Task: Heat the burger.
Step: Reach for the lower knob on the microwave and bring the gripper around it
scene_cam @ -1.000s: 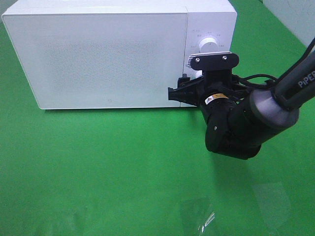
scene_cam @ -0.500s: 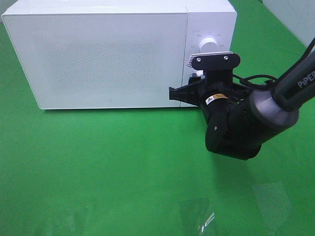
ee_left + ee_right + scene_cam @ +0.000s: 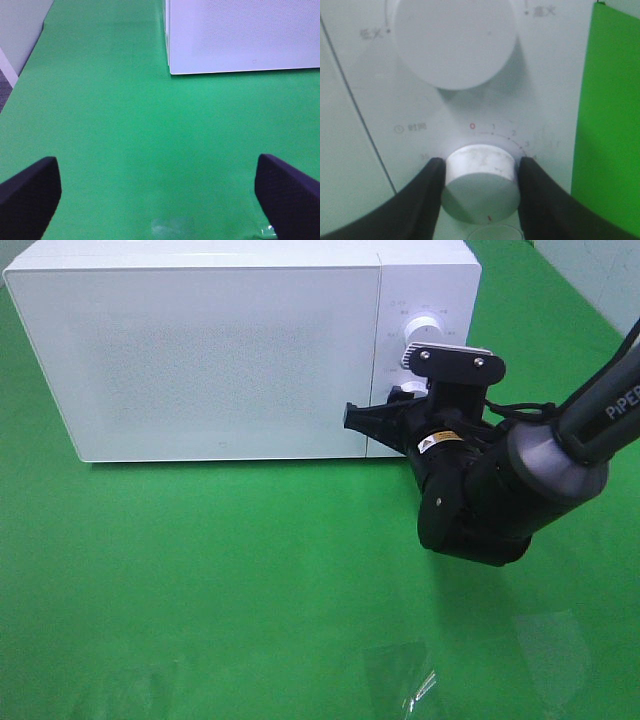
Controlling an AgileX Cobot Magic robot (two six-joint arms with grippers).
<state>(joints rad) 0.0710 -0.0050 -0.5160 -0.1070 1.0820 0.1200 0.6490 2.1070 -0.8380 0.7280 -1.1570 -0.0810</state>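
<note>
Rolled a little, right pincer (image 3: 480, 170) pinches lower dial (image 3: 480, 187) on microwave (image 3: 200, 350), apparently snugly.

Microwave (image 3: 430, 280): white casing. Door (image 3: 200, 350): white with a fine grey speckle.
Control panel (image 3: 560, 75): white, pale grey characters; scale with a red zero and grey numerals.
Upper knob (image 3: 454, 40), lower knob (image 3: 480, 182): white, the lower with a small red mark.
Cloth (image 3: 200, 580): plain bright green.
Right arm (image 3: 550, 460): black and grey, white lettering, yellow label (image 3: 440, 438).
Right gripper (image 3: 479, 172), left gripper (image 3: 157, 167): black.
</note>
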